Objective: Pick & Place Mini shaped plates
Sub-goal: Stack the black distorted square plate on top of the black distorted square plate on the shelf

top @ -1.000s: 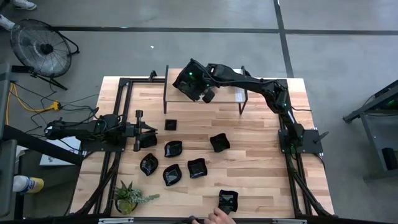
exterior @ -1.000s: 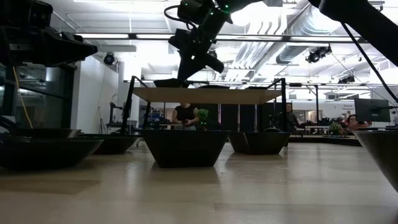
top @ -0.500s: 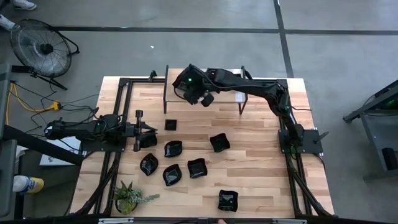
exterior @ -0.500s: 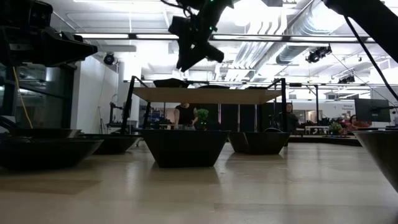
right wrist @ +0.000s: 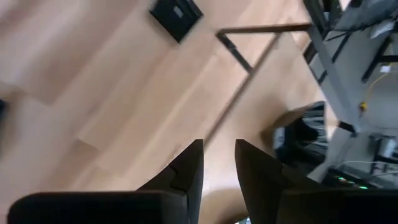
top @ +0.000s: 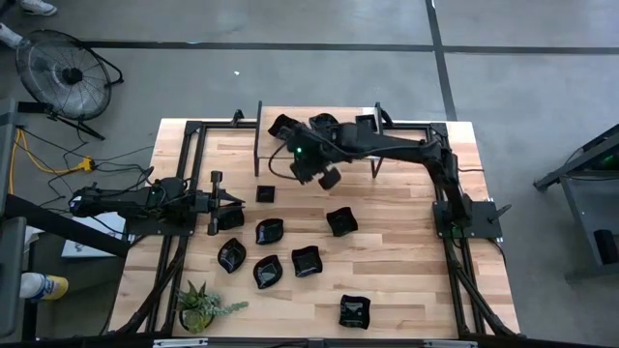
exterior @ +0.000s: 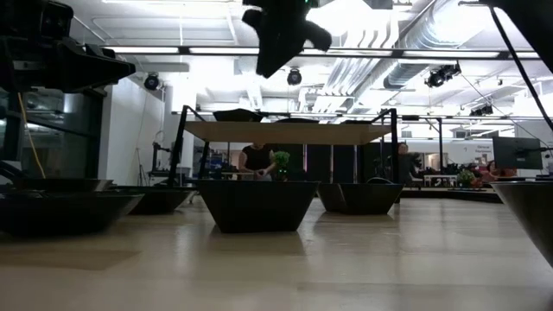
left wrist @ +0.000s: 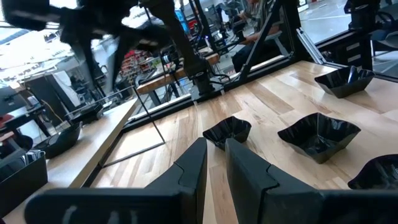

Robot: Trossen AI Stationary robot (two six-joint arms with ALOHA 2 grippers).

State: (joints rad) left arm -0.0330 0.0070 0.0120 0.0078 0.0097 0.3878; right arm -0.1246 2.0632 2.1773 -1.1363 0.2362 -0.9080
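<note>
Black plates (top: 270,231) sit scattered across the wooden table (top: 406,271), more up on the raised shelf (top: 280,126). Right gripper (top: 324,174) hovers beside that shelf, fingers slightly parted, empty. Left gripper (top: 230,200) waits well above the table at its left, fingers narrowly apart, holding nothing.

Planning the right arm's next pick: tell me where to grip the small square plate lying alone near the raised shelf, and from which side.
Take the small square plate by one raised edge, coming straight down from above. It sits flat and upright, apart from the other plates, so the rim is free all round. The right tool hangs above the table close by, holding nothing, so it looks best placed for this.
</note>
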